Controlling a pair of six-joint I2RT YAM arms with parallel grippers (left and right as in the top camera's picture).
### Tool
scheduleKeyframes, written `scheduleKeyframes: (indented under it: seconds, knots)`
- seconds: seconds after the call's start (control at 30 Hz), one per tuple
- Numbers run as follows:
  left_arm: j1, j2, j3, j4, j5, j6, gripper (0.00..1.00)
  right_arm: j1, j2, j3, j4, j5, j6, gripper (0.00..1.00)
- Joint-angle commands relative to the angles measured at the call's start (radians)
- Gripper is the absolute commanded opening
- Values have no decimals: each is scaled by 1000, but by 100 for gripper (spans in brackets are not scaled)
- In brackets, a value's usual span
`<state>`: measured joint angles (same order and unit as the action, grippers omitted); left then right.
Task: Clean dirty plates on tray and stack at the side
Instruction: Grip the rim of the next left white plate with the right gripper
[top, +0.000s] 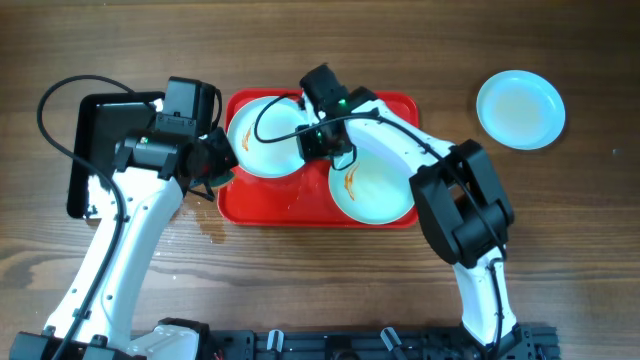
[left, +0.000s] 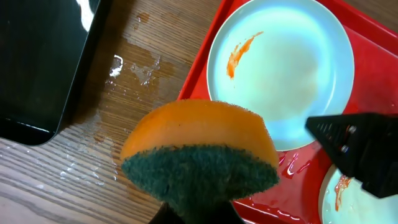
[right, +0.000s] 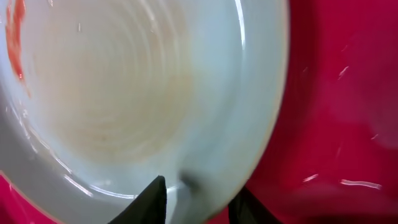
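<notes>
Plate: fills the right wrist frame; sauce-smeared, upper left on the red tray.
Sponge: pinched in the left gripper, just lower left of that plate.
Right gripper: fingers straddle the plate's right rim; whether it is clamped is unclear.

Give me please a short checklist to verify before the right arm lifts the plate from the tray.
1. The right gripper stands with one finger on each side of the left plate rim: ok.
2. Grip on that rim is firm: cannot tell, the pictures do not show the jaws pressing.
3. The left gripper holds the sponge: ok.
4. Left plate is clean: not ok, an orange smear shows.
5. Stacking place is unblocked: ok, nothing lies on the side plate, which rests on the table off the tray.
</notes>
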<state>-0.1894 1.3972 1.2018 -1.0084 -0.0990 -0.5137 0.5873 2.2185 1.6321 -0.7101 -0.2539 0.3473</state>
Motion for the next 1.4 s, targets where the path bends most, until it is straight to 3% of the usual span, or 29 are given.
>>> scheduleKeyframes:
  seconds: [0.0, 0.23, 0.3, 0.47, 0.63, 0.9, 1.03, 1.33, 1.37]
  knots:
    - [5, 8, 8, 6, -6, 12, 4, 12, 17, -5, -24, 4, 50, 30]
    - [5, 8, 8, 5, -6, 12, 4, -3, 17, -5, 56, 124, 177, 28]
    - [5, 8, 8, 5, -6, 12, 4, -17, 17, -5, 80, 154, 243, 40]
    - [5, 8, 8, 5, -6, 12, 4, -43, 17, -5, 160, 150, 286, 41]
    - [5, 8, 8, 6, -6, 12, 4, -39, 17, -5, 177, 151, 283, 24]
    - [5, 14, 8, 5, -6, 12, 4, -13, 81, -5, 178, 157, 282, 18]
    - [5, 24, 8, 5, -6, 12, 4, -13, 95, -5, 119, 145, 280, 4]
    - [5, 86, 8, 42, -5, 18, 4, -13, 93, -4, -13, -134, 2, 4]
    - [5, 103, 8, 59, 6, 68, 4, -13, 93, -4, -48, -135, -48, 4]
